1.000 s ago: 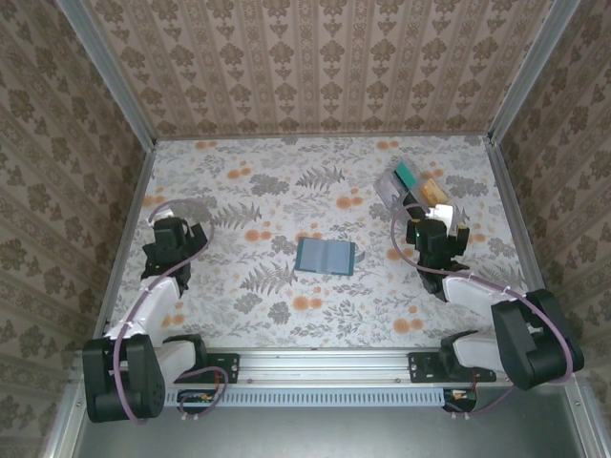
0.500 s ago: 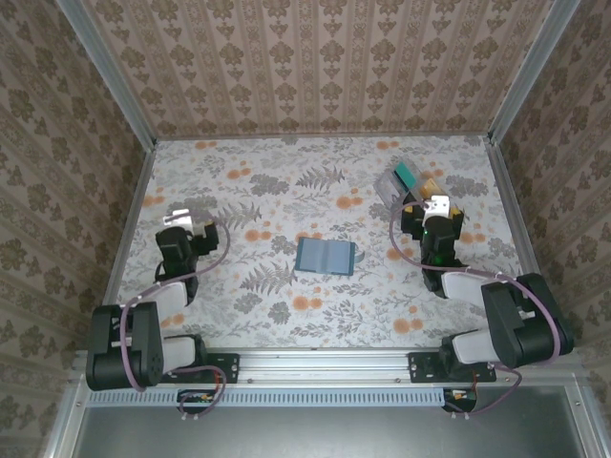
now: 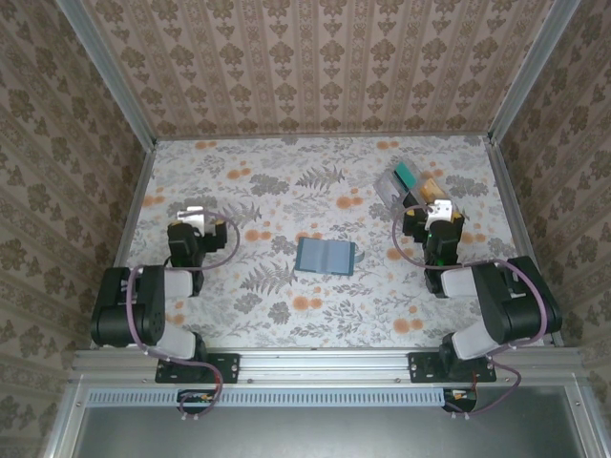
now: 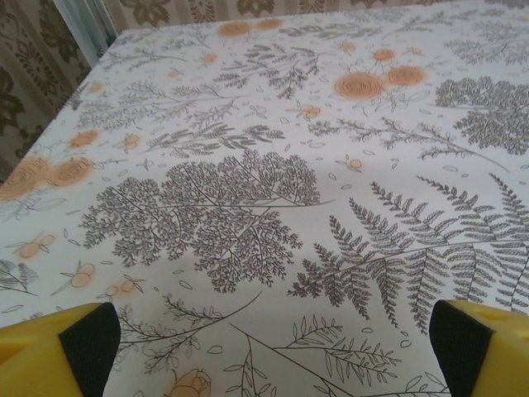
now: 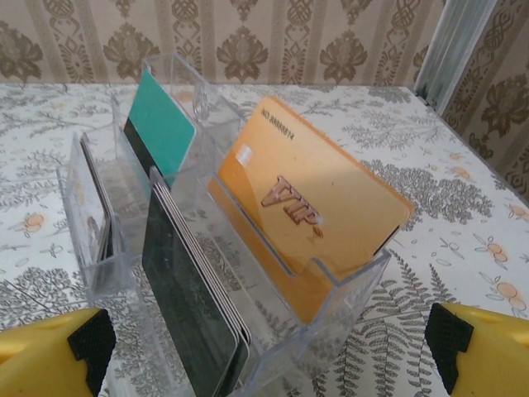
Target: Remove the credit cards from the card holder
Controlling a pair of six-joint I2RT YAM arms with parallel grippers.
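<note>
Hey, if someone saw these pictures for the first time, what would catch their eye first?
Probably the slate-blue wallet, lying open in the middle of the floral table. Then the clear card stand at the far right, holding an orange VIP card and a teal card in separate slots.

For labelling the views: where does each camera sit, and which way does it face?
Top external: above, behind the robot, looking down at the table and card holder; left arm and right arm show.
Left wrist: low over the table, facing its far edge; own yellow fingers at bottom corners.
Right wrist: close before the clear stand; own fingers below.
Shared: top and right wrist both show that stand.
</note>
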